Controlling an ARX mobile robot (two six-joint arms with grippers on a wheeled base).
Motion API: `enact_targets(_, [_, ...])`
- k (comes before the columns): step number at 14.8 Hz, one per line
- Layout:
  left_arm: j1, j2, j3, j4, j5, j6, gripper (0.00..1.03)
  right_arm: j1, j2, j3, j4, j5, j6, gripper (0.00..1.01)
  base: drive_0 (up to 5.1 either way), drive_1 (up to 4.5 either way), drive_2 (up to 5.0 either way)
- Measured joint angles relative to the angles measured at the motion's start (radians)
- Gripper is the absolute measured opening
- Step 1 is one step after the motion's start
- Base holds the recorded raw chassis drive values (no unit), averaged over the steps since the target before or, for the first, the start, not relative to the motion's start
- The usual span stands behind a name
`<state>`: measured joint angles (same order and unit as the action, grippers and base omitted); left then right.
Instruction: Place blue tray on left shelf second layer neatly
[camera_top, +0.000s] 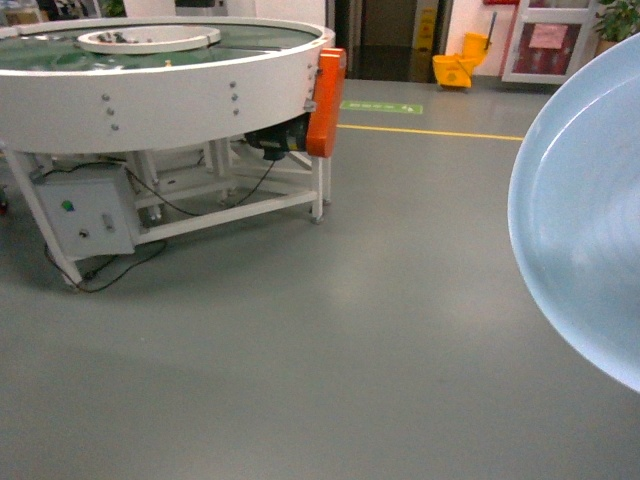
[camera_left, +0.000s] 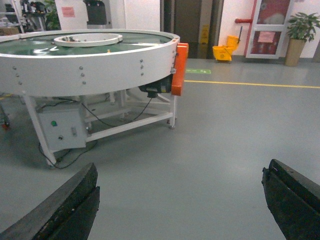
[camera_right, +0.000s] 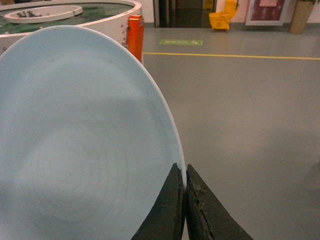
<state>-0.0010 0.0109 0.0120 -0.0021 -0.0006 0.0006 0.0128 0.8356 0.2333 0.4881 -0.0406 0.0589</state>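
1. Dominating the left of the head view, a round white conveyor table (camera_top: 160, 95) stands on a framed base with an orange guard (camera_top: 327, 100) at its edge; it takes no part in the job, and no steel shelf shows in any view, so the robot probably has to turn or drive before it can place anything.
2. Open grey floor (camera_top: 330, 330) spreads ahead, crossed by a yellow line (camera_top: 430, 131), with a yellow mop bucket (camera_top: 461, 61) far back.
3. The blue tray (camera_right: 80, 145) is held up on edge at the right of the head view, probably so that it stays close to the body while the base travels.
4. The right gripper (camera_right: 185, 210) pinches the tray's rim, fingers pressed tight on either side of it.
5. The left gripper (camera_left: 182, 202) hangs spread wide with nothing between its fingers, seemingly spare for steadying the tray later.
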Motion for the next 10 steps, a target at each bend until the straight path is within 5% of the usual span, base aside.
enact_targets(7, [0.0, 0.0, 0.0, -0.002, 0.0, 0.0, 0.98, 0.0, 0.0, 0.0, 0.002, -0.001, 0.0, 0.02, 1.6, -0.5, -5.8])
enact_targets(10, [0.0, 0.0, 0.0, -0.002, 0.0, 0.0, 0.98, -0.001, 0.0, 0.0, 0.004, 0.006, 0.0, 0.02, -1.4, -1.43, -1.4])
